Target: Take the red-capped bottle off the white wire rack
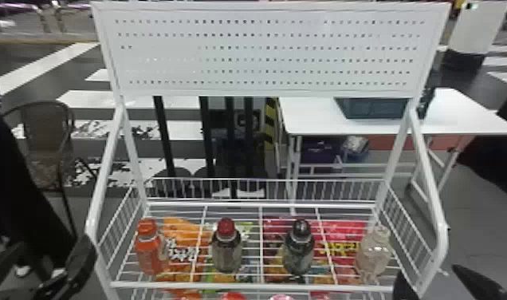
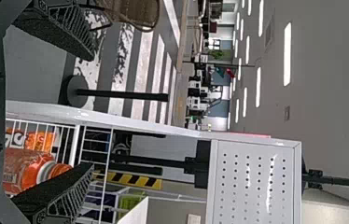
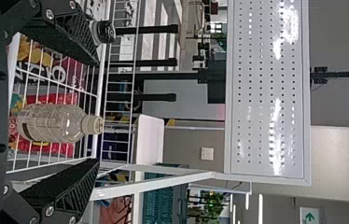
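Note:
The red-capped bottle [image 1: 226, 249], dark-bodied, stands upright on the white wire rack [image 1: 260, 285], second from the left in a row of bottles. My left gripper [image 1: 52, 249] is at the lower left, outside the rack's left side and well away from that bottle. In the left wrist view, the left gripper [image 2: 92, 112] holds its fingers wide apart with nothing between them. At the lower right is my right gripper [image 1: 430, 275], around the rack's right front corner. The right gripper [image 3: 97, 111] is open too; a clear bottle [image 3: 53, 123] shows between its fingers, untouched.
An orange bottle [image 1: 150, 249] stands left of the red-capped one, a black-capped bottle [image 1: 299, 249] to its right. Snack bags [image 1: 346, 239] lie beneath the wires. Rack posts [image 1: 105, 171] rise at both sides to a perforated panel [image 1: 264, 52]. Behind stands a white table [image 1: 308, 119].

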Tool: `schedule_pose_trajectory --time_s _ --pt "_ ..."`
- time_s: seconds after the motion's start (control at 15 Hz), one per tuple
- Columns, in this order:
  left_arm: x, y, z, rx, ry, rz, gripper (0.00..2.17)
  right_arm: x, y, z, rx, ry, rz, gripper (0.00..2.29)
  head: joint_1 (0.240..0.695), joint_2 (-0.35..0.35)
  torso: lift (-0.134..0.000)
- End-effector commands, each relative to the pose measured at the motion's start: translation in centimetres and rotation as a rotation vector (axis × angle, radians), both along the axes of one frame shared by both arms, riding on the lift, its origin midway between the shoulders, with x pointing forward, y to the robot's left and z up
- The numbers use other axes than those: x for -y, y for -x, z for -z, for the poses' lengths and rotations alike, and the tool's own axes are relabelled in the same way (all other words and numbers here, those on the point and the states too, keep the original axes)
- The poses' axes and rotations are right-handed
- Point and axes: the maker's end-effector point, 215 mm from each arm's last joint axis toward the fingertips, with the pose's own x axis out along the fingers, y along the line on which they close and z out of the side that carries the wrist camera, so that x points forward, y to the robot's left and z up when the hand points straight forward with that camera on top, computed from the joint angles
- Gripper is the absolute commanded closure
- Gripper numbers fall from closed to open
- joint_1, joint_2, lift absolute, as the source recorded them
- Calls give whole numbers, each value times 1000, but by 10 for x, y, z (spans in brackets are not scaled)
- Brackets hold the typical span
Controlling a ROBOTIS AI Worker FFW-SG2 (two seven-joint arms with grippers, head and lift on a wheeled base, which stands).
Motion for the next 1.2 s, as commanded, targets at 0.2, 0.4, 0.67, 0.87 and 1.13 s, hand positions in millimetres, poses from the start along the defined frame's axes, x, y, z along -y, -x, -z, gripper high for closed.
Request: schedule_pose_trajectory --time_s 0.2,0.4,0.67,0.87,1.13 --pt "2 -2 3 -5 -11 2 87 1 0 -1 3 0 2 151 499 0 0" --pt "6 -1 9 -28 -35 3 87 0 0 1 0 -1 1 151 499 0 0" --pt "20 1 24 -49 -23 14 87 0 -1 1 1 -1 1 151 499 0 0" --pt "81 7 63 -51 -67 65 90 0 0 1 4 -2 0 151 499 0 0" --pt "165 4 102 -37 -12 175 90 -2 0 1 7 -5 -3 151 499 0 0"
